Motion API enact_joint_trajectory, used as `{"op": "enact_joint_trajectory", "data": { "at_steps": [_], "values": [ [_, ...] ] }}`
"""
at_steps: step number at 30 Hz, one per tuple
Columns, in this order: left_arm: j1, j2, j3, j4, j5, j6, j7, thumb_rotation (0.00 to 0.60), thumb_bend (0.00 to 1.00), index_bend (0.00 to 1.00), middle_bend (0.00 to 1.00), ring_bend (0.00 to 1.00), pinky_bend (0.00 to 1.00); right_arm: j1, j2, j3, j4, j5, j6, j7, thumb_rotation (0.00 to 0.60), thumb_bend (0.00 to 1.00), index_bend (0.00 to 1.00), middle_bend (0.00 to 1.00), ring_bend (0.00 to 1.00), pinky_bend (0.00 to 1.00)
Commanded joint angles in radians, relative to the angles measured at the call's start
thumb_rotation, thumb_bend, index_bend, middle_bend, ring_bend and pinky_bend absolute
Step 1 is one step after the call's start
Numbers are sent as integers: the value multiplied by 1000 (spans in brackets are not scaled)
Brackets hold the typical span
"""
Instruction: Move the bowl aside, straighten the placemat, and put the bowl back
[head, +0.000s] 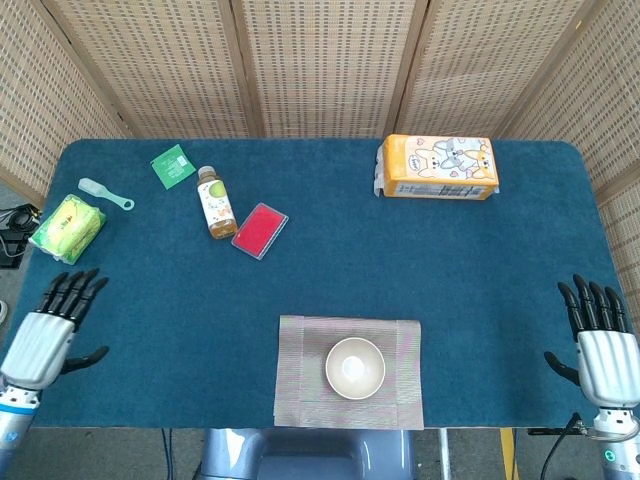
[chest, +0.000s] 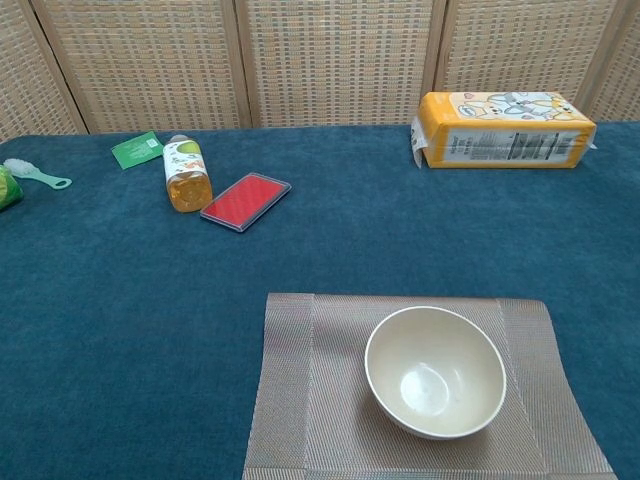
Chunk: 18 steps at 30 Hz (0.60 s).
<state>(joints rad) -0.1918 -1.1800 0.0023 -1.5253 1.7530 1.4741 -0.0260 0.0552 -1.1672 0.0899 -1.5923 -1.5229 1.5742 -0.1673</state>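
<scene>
A cream bowl (head: 355, 367) (chest: 435, 371) stands empty on a woven beige placemat (head: 300, 380) (chest: 310, 400) at the table's near edge, in the middle. In the head view my left hand (head: 52, 325) hovers over the table's near left corner, fingers spread and holding nothing. At the near right edge my right hand (head: 600, 340) is likewise spread and empty. Both hands are far from the bowl. The chest view shows neither hand.
On the far left lie a drink bottle (head: 215, 202), a red case (head: 260, 231), a green packet (head: 173, 165), a small brush (head: 104, 193) and a yellow-green pack (head: 67, 227). An orange tissue pack (head: 438, 167) sits at the far right. A wicker screen stands behind the table.
</scene>
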Motion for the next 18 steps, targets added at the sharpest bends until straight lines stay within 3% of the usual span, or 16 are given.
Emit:
{"op": "enact_joint_trajectory", "data": {
  "at_steps": [1, 6, 14, 18],
  "values": [
    [-161, -71, 26, 61, 213, -98, -13, 600, 0, 3, 0, 0, 0, 6, -4, 8, -2, 28, -22, -21, 600, 0, 0, 0, 0, 0],
    [-337, -179, 7, 88, 317, -252, 0, 600, 0, 84, 0, 0, 0, 16, -22, 31, 12, 87, -48, -62, 600, 0, 0, 0, 0, 0],
    [-541, -361, -28, 194, 341, -467, 41, 600, 0, 143, 0, 0, 0, 29, -44, 47, 47, 133, -75, -89, 600, 0, 0, 0, 0, 0],
    [-614, -442, -24, 251, 354, -510, 32, 600, 0, 166, 0, 0, 0, 30, -50, 48, 56, 141, -77, -97, 600, 0, 0, 0, 0, 0]
  ]
}}
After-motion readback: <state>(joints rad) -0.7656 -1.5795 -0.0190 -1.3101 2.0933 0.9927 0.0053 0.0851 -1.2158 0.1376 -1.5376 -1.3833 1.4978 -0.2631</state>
